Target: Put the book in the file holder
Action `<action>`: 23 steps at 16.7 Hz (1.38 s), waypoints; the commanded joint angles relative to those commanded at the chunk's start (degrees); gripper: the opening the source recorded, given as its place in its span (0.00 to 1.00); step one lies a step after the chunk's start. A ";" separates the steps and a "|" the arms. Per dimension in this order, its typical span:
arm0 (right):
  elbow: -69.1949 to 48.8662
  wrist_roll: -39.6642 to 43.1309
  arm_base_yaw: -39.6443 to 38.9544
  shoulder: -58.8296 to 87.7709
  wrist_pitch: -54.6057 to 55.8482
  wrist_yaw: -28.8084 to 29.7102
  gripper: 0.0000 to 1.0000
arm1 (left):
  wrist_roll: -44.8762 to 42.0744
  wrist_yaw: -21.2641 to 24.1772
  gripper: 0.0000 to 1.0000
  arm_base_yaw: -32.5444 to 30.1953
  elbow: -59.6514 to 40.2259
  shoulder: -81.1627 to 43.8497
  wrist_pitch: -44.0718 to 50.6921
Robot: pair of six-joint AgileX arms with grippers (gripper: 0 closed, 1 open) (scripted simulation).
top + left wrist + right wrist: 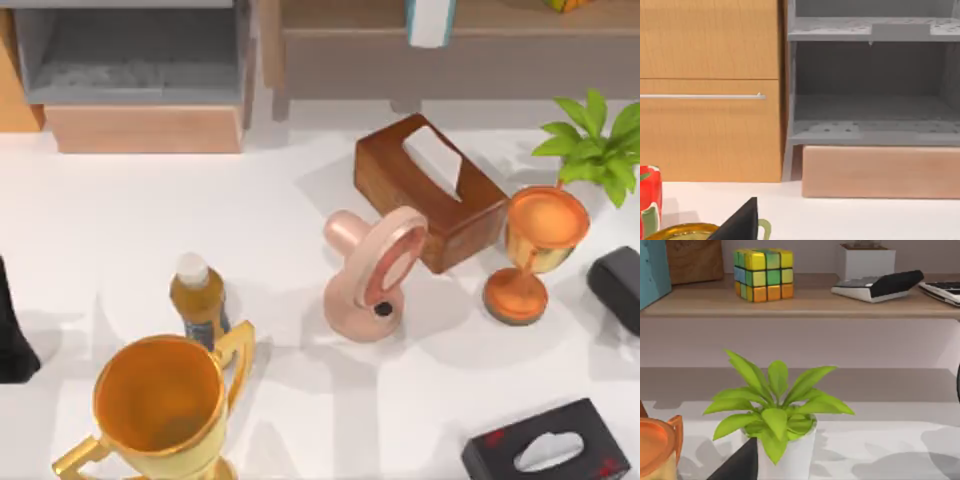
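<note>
Right, the thin light teal-blue book with white page edges (pixel 431 20) isn't on the table. It stands on the long tan wooden shelf (pixel 480 45) at the far right, and its top runs off the far edge of the top view. The right wrist view catches its teal cover (pixel 651 270) at that shelf's end, well apart from the multicoloured puzzle cube (pixel 763 274). My right gripper (pixel 615 285) sits at the table's right edge, near the orange goblet (pixel 535 240) and the small green potted plant (pixel 595 140). From there the book lies farther back and to the left. I judge the right arm the nearer one for the pick. What shows of the book runs far-to-near, so I would close across its thin width. The grey thin-walled file holder on a light wooden-tan base (pixel 140 85) is at the far left, straight ahead of my parked left gripper (pixel 10 335). The book would then have to cross leftward behind the brown wooden tissue box (pixel 430 190). I cannot tell whether either gripper is apart or together. Nothing is held yet.
</note>
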State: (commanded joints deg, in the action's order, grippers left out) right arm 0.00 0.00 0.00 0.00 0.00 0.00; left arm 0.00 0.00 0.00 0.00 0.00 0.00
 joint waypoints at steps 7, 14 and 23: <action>0.00 0.00 0.00 0.00 0.00 0.00 1.00 | 0.17 -3.57 1.00 -4.68 -8.62 -8.95 -3.80; 0.00 0.00 0.00 0.00 0.00 0.00 1.00 | -0.19 -16.30 1.00 -18.92 -37.77 -45.79 -14.88; 0.00 0.00 0.00 0.00 0.00 0.00 1.00 | -1.22 -35.48 1.00 -38.56 -79.46 -106.79 -29.84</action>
State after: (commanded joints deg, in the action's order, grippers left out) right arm 0.00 0.00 0.00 0.00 0.00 0.00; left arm -1.22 -35.48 -38.56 -79.46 -106.79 -29.84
